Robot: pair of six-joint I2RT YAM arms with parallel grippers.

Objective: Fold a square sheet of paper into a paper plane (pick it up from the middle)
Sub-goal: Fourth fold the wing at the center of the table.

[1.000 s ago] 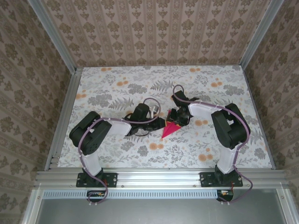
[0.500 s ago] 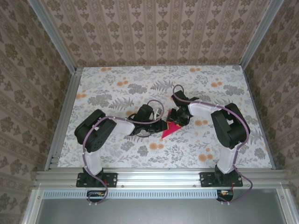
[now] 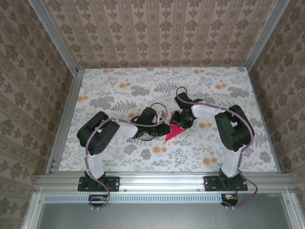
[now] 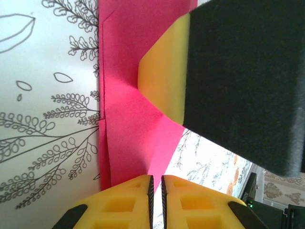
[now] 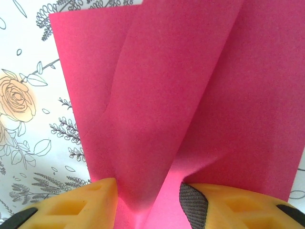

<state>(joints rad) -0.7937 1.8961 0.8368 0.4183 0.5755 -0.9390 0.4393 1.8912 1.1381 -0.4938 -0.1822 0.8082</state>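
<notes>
Right now the left gripper (image 4: 155,183) is nearly closed, empty at the pink paper plane's (image 3: 172,134) edge, while the right gripper (image 5: 148,198) stands part-open astride its raised fold.

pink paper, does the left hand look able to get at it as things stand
Likely yes: the left hand sits shut at the edge of the pink paper; the right hand straddles a raised fold elsewhere on it, so nothing blocks the left side.
</notes>
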